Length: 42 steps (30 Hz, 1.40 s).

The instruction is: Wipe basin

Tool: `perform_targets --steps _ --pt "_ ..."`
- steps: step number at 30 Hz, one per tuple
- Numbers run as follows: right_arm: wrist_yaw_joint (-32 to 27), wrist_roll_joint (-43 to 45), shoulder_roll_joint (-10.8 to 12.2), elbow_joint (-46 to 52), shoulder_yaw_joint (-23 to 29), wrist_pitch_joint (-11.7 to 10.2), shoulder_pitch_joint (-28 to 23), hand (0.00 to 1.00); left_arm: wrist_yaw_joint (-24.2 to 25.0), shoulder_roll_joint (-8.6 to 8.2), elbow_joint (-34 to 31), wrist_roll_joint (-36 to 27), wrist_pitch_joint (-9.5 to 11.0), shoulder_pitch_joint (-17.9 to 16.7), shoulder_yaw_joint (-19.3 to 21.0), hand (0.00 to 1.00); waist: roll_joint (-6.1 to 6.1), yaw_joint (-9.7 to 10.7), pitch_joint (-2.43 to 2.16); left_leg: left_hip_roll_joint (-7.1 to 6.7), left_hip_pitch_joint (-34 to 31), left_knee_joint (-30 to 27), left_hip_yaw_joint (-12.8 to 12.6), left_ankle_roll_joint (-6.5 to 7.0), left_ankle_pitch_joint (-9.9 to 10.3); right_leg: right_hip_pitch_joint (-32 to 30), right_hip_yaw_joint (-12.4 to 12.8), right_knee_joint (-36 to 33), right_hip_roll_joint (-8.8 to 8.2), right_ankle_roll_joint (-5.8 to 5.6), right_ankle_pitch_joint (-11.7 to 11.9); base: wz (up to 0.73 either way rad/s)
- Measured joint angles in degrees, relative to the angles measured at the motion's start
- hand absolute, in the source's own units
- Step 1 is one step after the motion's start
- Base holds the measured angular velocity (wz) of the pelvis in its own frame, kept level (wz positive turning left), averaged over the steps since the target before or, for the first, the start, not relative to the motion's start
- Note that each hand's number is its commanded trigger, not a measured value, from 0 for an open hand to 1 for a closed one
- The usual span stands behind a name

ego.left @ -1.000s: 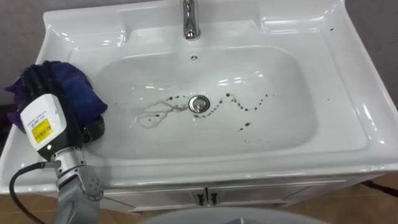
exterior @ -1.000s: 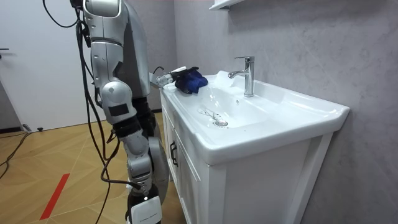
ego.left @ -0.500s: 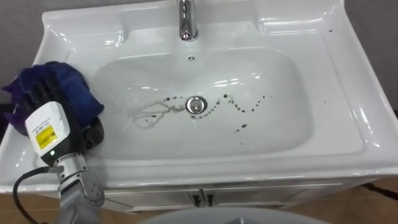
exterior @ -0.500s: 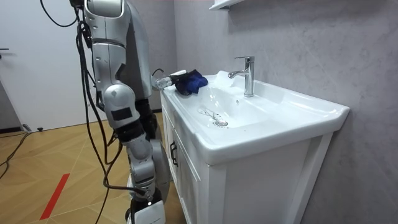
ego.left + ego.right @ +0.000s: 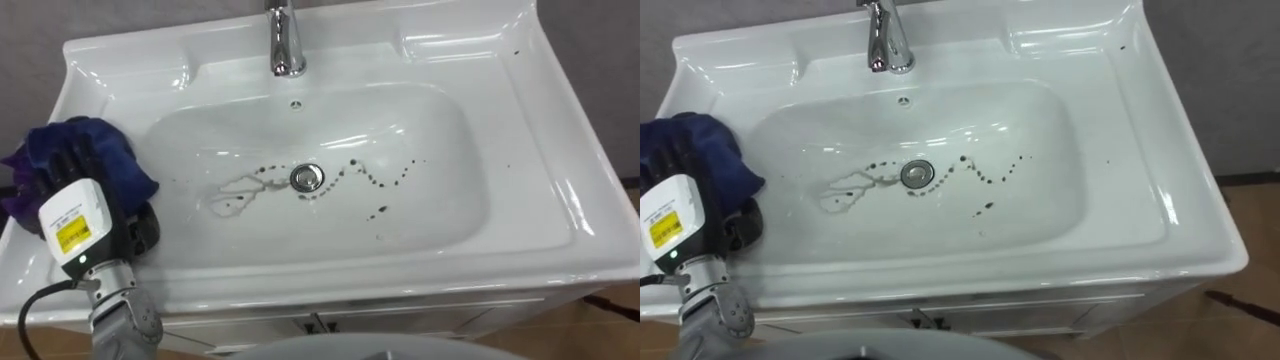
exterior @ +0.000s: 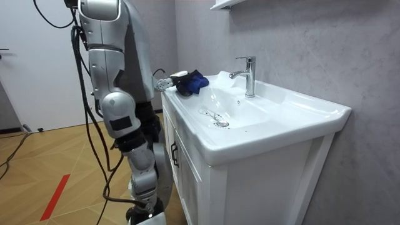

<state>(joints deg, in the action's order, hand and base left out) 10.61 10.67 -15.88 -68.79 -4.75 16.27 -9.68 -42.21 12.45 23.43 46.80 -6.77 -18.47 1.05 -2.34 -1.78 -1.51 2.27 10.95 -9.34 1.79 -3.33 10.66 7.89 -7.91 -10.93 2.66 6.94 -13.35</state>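
Around the basin's [image 5: 560, 150] drain [image 5: 307, 177], dark specks [image 5: 380, 183]; cloth [image 5: 112, 150] in left robot hand [image 5: 70, 200]

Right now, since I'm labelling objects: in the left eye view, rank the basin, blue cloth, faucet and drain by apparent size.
1. basin
2. blue cloth, partly covered by the left hand
3. faucet, cut off by the top edge
4. drain

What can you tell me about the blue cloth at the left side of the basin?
The blue cloth is a dark blue, soft-looking fabric, bunched into a crumpled lump with many folds. It sits on the left rim of the white basin, beside the bowl and not inside it. The left hand rests on top, its fingers curled over the cloth. Whether it is wet or dry cannot be told.
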Motion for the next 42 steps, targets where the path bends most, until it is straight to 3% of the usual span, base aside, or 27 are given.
perform_targets --steps 8,26,35,40,41,42 --pt "0.3 2.2 -0.5 0.3 1.7 2.0 -0.8 0.0 0.2 0.0 2.0 0.0 0.0 0.1 1.5 0.0 0.04 0.3 -0.03 0.05 0.3 0.7 -0.1 -0.48 -1.1 -0.5 0.8 -0.9 0.01 0.77 -0.4 -0.05" --pt "-1.8 2.6 -0.4 0.2 3.7 2.1 -0.1 0.0 1.6 -0.17 3.0 -2.3 0.0 0.9 2.2 0.0 -0.11 1.3 -0.15 0.11 0.1 0.9 -0.1 -0.53 -1.5 -0.7 -0.2 -1.6 -0.07 0.91 -0.3 0.01" --pt "-3.6 2.5 -0.5 -0.1 3.8 2.2 -0.6 0.0 3.1 -0.55 4.0 -4.8 0.0 1.0 2.2 0.0 -1.1 1.0 -0.61 0.18 0.1 0.6 0.0 -0.53 -1.5 -0.7 0.0 -1.7 -0.01 0.97 -0.3 0.0" --pt "-3.6 1.3 -0.5 -0.1 3.8 2.2 -0.5 0.0 4.2 -0.55 4.0 -6.9 0.0 1.3 2.2 0.0 -1.24 1.0 -0.58 0.24 0.2 0.7 0.1 -0.53 -1.5 -0.8 -0.1 -1.8 0.02 0.99 -0.3 0.0" --pt "-3.6 1.0 -0.5 -0.1 3.8 2.2 -0.6 0.0 4.5 -0.55 4.0 -6.9 0.0 1.4 2.2 0.03 -1.28 1.0 -0.55 0.24 0.2 0.7 0.1 -0.53 -1.5 -0.9 -0.1 -1.8 0.02 0.99 -0.3 0.0" --pt "-3.5 0.8 -0.5 -0.1 4.1 2.2 -0.6 0.0 5.0 -0.55 4.0 -7.0 0.0 1.6 2.2 0.49 -1.32 1.0 -0.53 0.24 0.2 0.8 0.0 -0.53 -1.5 -1.0 -0.1 -1.8 0.01 0.99 -0.3 0.0"
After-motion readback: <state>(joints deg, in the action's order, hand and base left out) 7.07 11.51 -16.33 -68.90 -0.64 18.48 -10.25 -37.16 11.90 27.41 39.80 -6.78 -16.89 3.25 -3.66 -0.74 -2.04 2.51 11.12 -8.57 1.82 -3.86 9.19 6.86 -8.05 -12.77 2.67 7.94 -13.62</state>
